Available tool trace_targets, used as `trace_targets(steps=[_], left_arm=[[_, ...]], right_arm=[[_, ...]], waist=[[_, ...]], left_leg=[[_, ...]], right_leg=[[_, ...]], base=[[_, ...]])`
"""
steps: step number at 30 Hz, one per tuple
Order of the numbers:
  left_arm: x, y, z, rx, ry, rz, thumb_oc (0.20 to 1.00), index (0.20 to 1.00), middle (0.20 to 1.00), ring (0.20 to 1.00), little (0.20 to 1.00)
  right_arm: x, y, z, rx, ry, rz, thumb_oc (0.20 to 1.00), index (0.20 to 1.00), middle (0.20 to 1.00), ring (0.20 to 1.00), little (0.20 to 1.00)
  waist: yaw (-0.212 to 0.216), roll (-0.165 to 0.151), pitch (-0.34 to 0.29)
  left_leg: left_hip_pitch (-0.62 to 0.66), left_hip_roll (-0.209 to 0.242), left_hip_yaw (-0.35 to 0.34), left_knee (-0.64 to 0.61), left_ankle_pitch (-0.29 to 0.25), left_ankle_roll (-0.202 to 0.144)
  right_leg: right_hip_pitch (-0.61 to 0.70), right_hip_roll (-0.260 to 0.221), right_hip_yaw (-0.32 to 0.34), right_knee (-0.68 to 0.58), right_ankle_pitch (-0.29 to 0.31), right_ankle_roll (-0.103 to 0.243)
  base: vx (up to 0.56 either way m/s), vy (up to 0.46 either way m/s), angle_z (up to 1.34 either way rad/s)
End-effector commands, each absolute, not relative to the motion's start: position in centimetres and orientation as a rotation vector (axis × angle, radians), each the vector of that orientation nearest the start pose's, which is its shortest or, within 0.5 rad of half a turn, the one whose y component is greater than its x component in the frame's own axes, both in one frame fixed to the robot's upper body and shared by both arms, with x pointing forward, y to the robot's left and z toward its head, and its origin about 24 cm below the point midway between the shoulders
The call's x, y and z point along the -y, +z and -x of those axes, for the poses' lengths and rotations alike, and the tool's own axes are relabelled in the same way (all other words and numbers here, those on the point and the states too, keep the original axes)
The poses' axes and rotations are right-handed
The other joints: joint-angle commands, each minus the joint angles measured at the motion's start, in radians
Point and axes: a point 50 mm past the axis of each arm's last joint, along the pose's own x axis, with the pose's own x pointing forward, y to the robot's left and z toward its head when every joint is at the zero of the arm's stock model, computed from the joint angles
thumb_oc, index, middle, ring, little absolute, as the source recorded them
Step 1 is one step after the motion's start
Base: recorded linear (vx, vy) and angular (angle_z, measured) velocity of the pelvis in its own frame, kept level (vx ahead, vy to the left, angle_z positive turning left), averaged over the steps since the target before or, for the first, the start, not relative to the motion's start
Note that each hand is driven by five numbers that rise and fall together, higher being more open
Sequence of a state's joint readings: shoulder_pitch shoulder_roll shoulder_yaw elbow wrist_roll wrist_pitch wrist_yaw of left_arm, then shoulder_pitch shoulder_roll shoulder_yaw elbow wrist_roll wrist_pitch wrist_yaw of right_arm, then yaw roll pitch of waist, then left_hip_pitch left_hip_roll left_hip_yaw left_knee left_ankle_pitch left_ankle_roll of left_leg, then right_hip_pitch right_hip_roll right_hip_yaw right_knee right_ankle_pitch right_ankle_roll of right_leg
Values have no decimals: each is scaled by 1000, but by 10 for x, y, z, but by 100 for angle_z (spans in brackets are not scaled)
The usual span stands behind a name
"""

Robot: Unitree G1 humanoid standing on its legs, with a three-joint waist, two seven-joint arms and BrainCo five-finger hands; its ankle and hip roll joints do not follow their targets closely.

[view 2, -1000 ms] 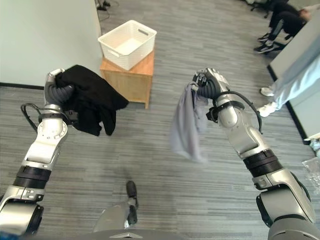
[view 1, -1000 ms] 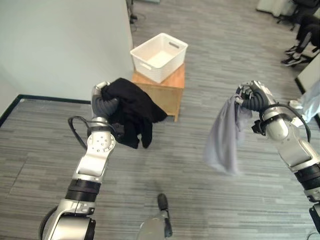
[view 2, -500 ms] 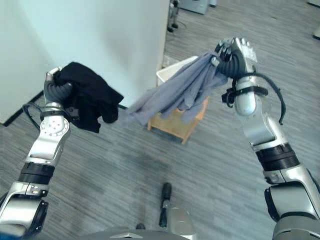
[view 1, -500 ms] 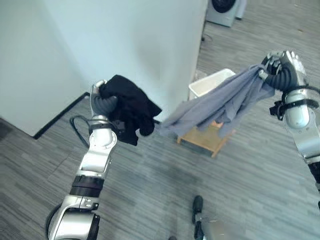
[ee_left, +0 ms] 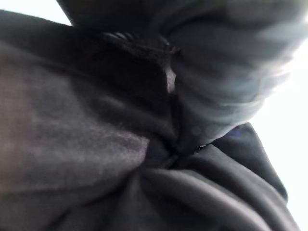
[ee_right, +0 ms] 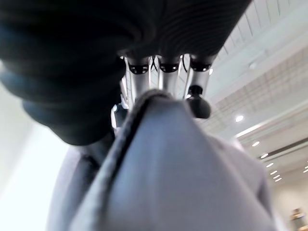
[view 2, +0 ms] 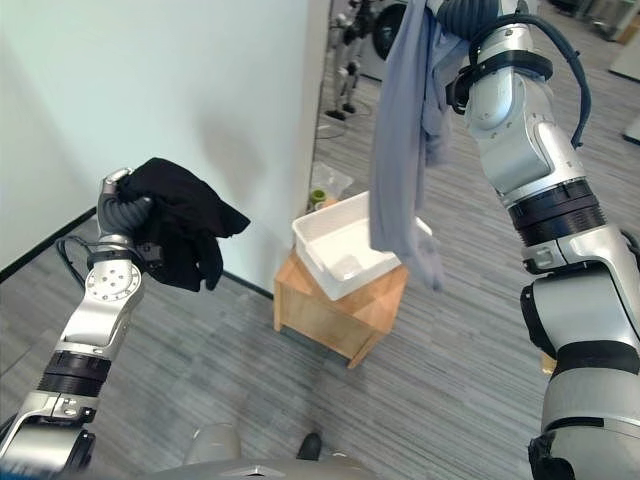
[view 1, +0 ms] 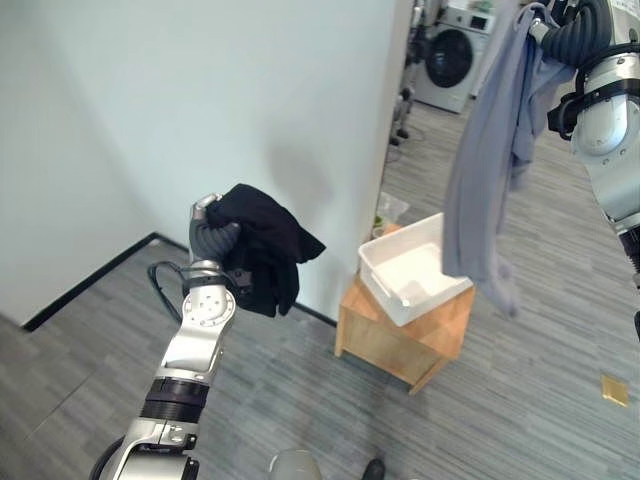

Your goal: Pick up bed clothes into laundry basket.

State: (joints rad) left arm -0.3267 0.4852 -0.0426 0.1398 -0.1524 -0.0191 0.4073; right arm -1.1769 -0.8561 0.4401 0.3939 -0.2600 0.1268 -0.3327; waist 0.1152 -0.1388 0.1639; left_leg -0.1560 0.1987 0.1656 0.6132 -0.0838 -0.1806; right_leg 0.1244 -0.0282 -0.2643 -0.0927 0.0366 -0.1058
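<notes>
my right robot hand [ee_right: 163, 77] has risen, fingers curled round the grey garment [view 1: 485, 190], which now hangs straight down over the white laundry basket [view 1: 415, 275] on the small wooden desk [view 1: 400, 335]. my left robot hand [view 1: 212, 232] stays clamped on the black garment [view 1: 262, 240].

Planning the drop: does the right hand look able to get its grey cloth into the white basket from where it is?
Probably yes. The right hand holds the grey cloth high, its lower end hanging at the white basket on the wooden stool; nothing visible blocks the way down.

No readable text, label, number or sign on anything.
</notes>
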Motion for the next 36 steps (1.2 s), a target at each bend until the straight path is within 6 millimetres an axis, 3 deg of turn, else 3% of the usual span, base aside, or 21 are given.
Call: trace_targets(steps=[1,2,3,5,6,9,16,32,36], left_arm=[[-232,174,-307,488,335,-288,200,200,200,200,200],[-234,173,-304,494,340,-287,200,200,200,200,200],[-234,170,-303,486,343,-294,200,200,200,200,200],[-234,170,-303,487,347,-300,200,200,200,200,200],[-231,169,-302,486,337,-301,200,200,200,200,200],[-229,166,-298,485,328,-281,200,200,200,200,200],[-223,163,-297,480,297,-260,200,200,200,200,200],[-216,143,-290,421,257,-222,200,200,200,200,200],[-213,141,-291,412,250,-214,200,200,200,200,200]], right_arm=[[206,391,-333,905,-531,1154,200,200,200,200,200],[207,388,-334,898,-527,1198,200,200,200,200,200],[209,385,-337,878,-527,1225,200,200,200,200,200],[212,386,-337,872,-534,1227,200,200,200,200,200],[217,378,-342,830,-535,1212,200,200,200,200,200],[222,367,-347,784,-539,1189,200,200,200,200,200],[231,364,-356,704,-595,1261,200,200,200,200,200],[252,360,-354,653,-688,1257,200,200,200,200,200],[252,350,-357,626,-675,1276,200,200,200,200,200]], waist=[[38,36,-17],[69,65,-31],[82,82,-35],[83,91,-39],[69,106,-57],[64,108,-76],[70,102,-86],[66,116,-74],[60,123,-67]], left_leg=[[126,-48,13,-234,-1,52],[139,-110,-111,-462,14,56],[148,-118,-171,-556,58,52],[160,-116,-185,-607,84,48],[200,-95,-137,-673,103,46],[218,-91,-117,-700,121,41],[194,-84,-111,-700,131,30],[173,-104,-123,-700,112,40],[170,-108,-121,-700,108,44]], right_leg=[[28,-127,-127,5,-67,227],[28,-105,-80,5,-87,248],[33,-92,-54,5,-92,247],[33,-87,-39,5,-92,243],[41,-80,-36,5,-102,240],[43,-78,-37,5,-104,239],[26,-84,-56,5,-102,244],[16,-115,-78,5,-97,262],[13,-122,-80,5,-94,264]], base=[[228,120,-54],[241,123,-42],[233,124,-58],[118,53,-106],[196,92,-110],[138,65,-38],[62,28,-4],[27,22,0],[7,4,3]])
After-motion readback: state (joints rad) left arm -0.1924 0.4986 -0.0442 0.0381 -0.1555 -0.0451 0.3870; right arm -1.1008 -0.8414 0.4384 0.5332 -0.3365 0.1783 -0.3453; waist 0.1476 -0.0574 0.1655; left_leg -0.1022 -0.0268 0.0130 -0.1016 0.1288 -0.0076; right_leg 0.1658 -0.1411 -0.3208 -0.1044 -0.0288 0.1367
